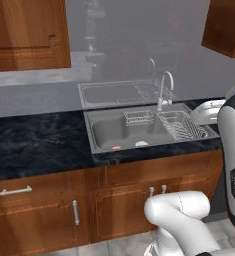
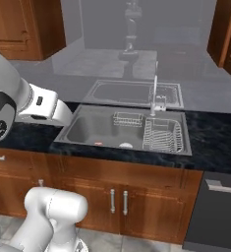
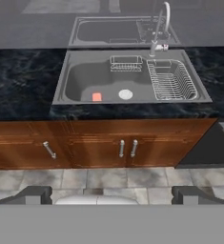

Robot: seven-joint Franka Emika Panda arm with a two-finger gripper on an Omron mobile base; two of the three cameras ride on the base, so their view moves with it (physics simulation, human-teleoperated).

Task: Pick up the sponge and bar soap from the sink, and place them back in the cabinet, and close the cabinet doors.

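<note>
The claw hangs wide open and empty, well back from the dark surface, whose sink holds one bar soap near one white drain.

A dark marbled bench runs above brown lower cupboards, with the grey sink set into it. On the basin floor the salmon-pink bar soap lies at 9 o'clock of the round white drain. A wire rack fills the basin's 3 o'clock side.
</note>
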